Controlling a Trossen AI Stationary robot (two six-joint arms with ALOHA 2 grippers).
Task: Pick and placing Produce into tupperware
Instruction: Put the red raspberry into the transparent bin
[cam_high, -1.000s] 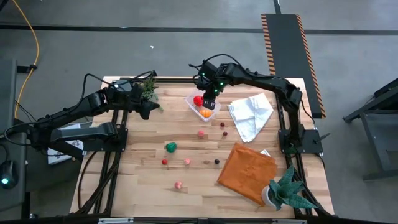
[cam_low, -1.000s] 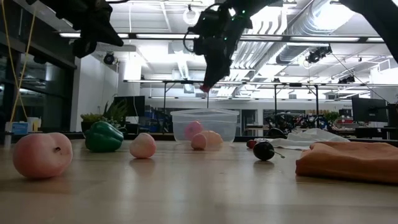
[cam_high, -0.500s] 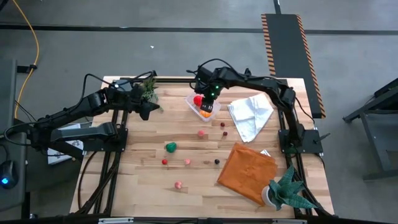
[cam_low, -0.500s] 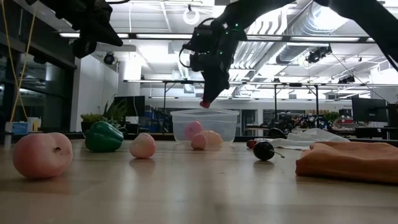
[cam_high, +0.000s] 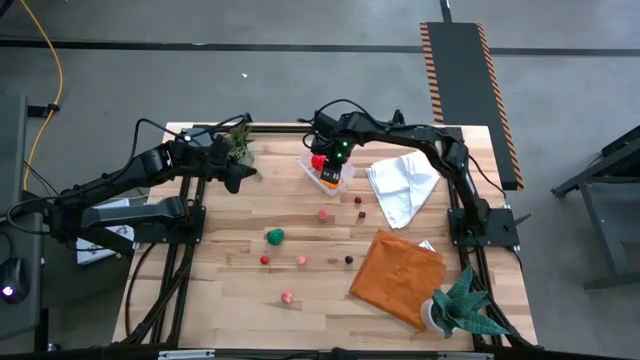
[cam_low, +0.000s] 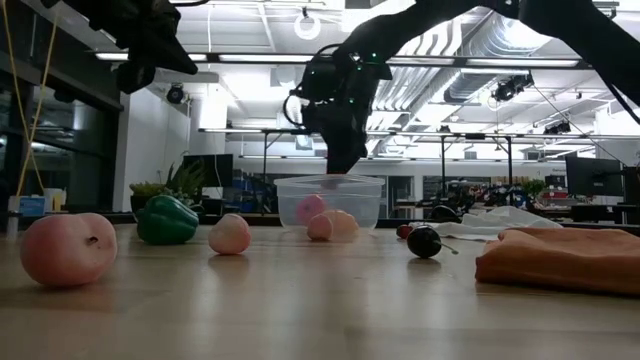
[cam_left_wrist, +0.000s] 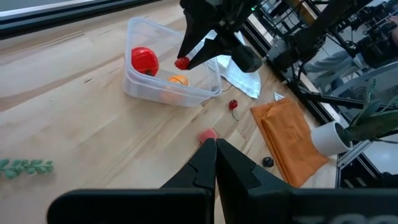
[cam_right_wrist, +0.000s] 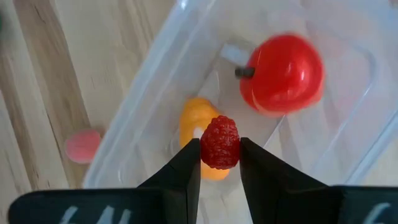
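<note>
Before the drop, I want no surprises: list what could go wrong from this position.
1. The right pincer holds the raspberry over the tupperware, above the orange fruit; released here, it may bounce off and roll.
2. That pincer sits near the container's rim in the low view; lowering further may nudge the light container.
3. The left pincer waits shut, well clear.
</note>
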